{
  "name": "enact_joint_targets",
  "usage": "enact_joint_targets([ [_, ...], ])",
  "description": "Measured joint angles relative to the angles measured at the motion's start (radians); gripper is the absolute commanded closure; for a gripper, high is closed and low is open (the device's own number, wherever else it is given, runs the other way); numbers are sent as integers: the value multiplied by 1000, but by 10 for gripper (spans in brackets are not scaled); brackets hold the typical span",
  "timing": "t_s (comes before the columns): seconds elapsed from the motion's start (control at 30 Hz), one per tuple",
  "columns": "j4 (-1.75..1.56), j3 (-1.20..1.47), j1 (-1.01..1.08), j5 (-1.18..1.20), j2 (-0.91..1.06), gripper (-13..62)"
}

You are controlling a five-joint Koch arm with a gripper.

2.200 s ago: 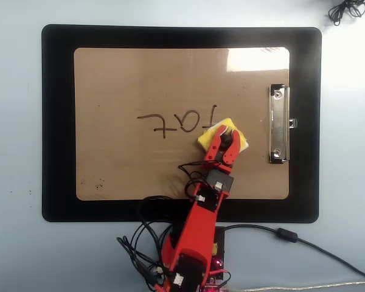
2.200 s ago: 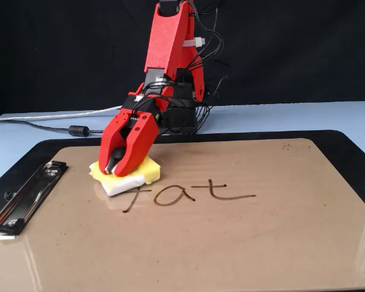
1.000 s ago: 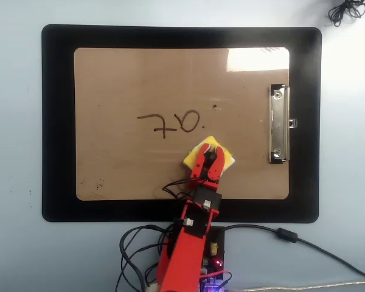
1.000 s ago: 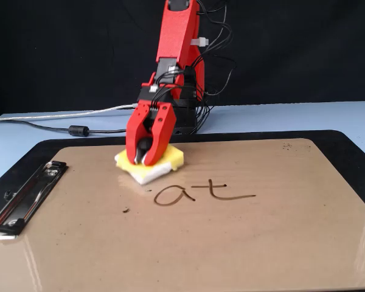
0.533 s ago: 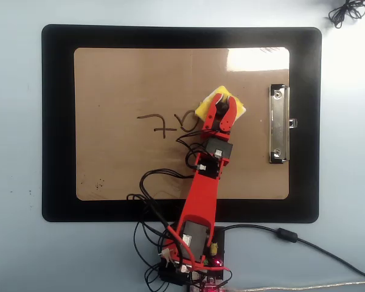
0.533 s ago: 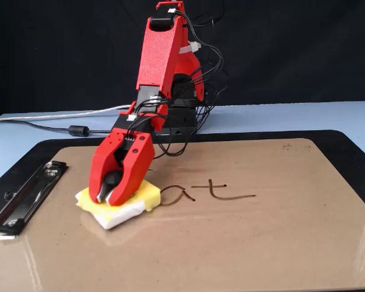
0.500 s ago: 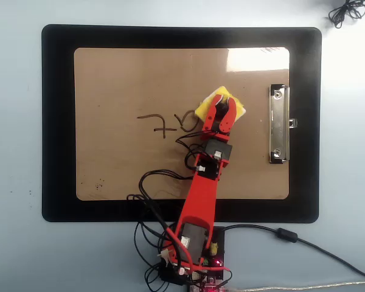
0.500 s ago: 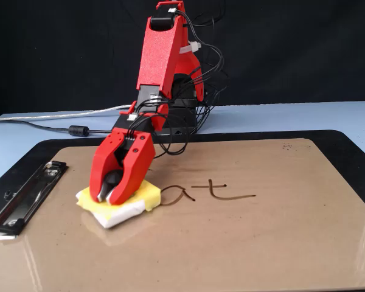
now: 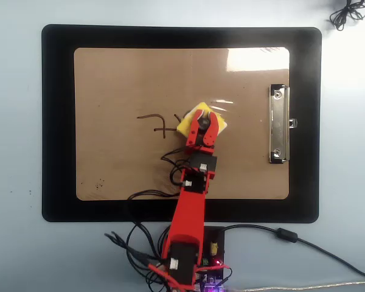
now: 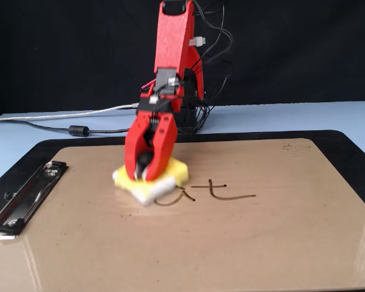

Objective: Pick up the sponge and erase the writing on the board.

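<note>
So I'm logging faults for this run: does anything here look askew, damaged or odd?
Nothing looks damaged or spilled. The sponge sits rotated, corner-on to the board, under the gripper, at the end of the writing. The board lies square on the black mat.

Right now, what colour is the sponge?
Yellow with a white edge; the sponge shows best in the fixed view.

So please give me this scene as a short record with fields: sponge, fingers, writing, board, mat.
sponge: yellow, flat on the board, at the writing's end
fingers: red, closed on the sponge's dark knob
writing: dark strokes, partly showing beside the sponge
board: tan clipboard, metal clip on one short side
mat: black, under the board
</note>
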Motion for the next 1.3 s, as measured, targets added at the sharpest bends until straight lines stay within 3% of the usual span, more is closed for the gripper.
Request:
enact_joint_targets([
  [0.07,-25,-137,-14,-28,-144,571],
  [0.13,-32,-130,-12,-35,-152,571],
  [0.27,-34,219,11,-37,126,572],
  [0.33,-18,428,52,-38,357,571],
  [0.43,8,492,155,-21,505,572],
  [0.53,6,463,189,23,433,572],
  [0.67,-40,250,199,26,184,572],
  [0.83,-255,581,218,26,327,572],
  [1.0,-253,647,222,31,425,572],
  [1.07,-253,581,224,29,365,571],
  [1.23,-275,213,184,26,3,571],
  [1.3,-288,216,156,26,-5,572],
])
